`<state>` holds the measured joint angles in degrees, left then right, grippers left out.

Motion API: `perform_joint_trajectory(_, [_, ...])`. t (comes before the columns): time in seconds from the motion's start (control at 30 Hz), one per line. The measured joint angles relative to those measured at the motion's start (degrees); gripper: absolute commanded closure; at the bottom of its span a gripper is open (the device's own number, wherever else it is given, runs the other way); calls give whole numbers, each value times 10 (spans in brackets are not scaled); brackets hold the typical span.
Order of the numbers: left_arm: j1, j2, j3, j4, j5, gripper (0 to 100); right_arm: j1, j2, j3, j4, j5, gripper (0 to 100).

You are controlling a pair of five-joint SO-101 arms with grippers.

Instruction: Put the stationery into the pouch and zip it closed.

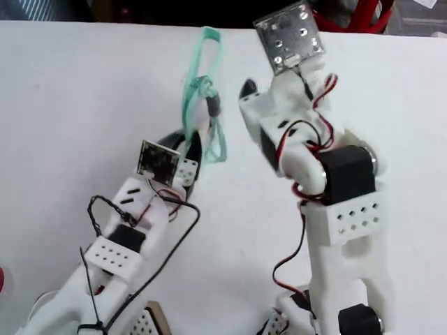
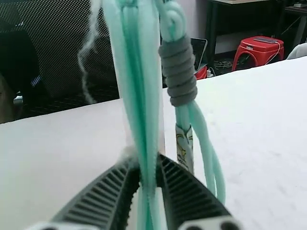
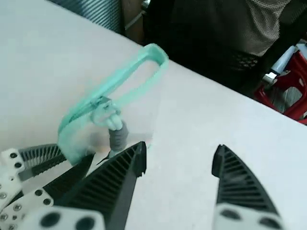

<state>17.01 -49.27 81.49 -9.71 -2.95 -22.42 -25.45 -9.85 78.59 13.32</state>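
Note:
The pouch (image 1: 204,91) is clear with a mint green rim and stands on edge on the white table. My left gripper (image 1: 193,152) is shut on its near end; in the left wrist view the jaws pinch the green edge (image 2: 146,143). A grey cord wrap (image 2: 178,69) hangs on the zip pull, with a small patterned piece (image 2: 184,149) below it. My right gripper (image 3: 180,155) is open just beside the pouch (image 3: 115,88), nothing between its fingers. From above, one black fingertip (image 1: 246,89) sits right of the pouch.
The white table (image 1: 84,98) stretches wide to the left of the pouch. A red stool (image 2: 259,48) and a dark mesh chair (image 2: 53,43) stand beyond the far edge. The right arm's body (image 1: 342,209) takes up the right side.

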Motion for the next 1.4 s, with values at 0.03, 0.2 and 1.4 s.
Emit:
perform_joint_trajectory(0.03, [0, 0, 0, 0, 0, 959, -7, 0, 10, 4, 2, 786])
perform_joint_trajectory(0.2, [-1, 0, 0, 0, 0, 959, -13, 1, 65, 2, 3, 784])
perform_joint_trajectory(1.4, [-3, 0, 0, 0, 0, 957, -56, -4, 342, -349, 92, 980])
